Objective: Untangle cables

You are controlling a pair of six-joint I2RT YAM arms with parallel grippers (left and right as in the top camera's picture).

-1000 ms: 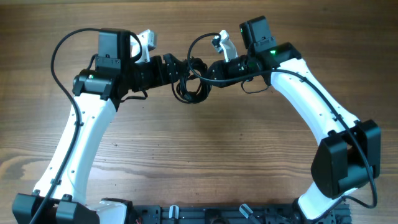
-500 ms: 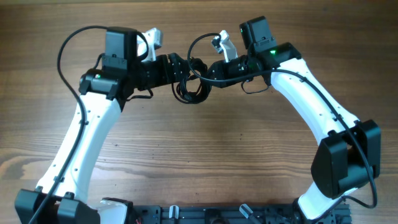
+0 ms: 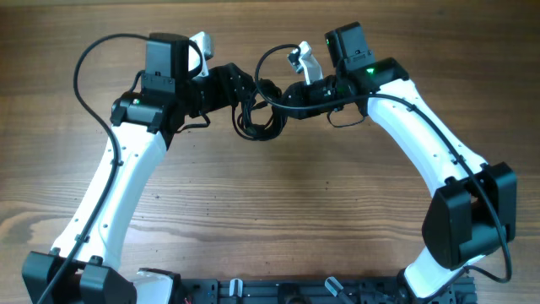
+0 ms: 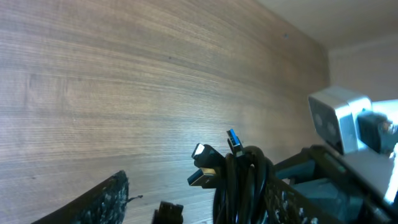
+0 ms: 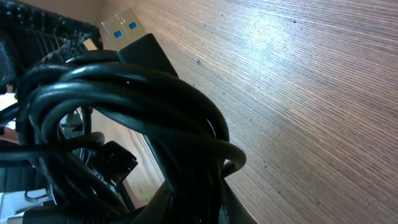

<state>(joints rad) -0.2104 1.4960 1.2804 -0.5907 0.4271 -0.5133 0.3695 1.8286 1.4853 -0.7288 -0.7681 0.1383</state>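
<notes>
Cables: we see one dark tangle of black cords at the tip of the right end effector, on the side that faces the other arm.
Right end effector: closed on the cables. In its own wrist view the bundle fills the left and middle of the frame and runs down into the grip.
Left end effector: it faces the right end effector from across the tangle, jaws apart. In the left wrist view we see one finger with bare wood between it and the bundle, so it grips nothing.
Plugs: a USB plug with a blue insert juts from the tangle, pointing away from the right end effector, and more plug ends sit just beside it.
Surface: wood grain. We cannot tell whether the loops hanging off the right end effector touch it.
</notes>
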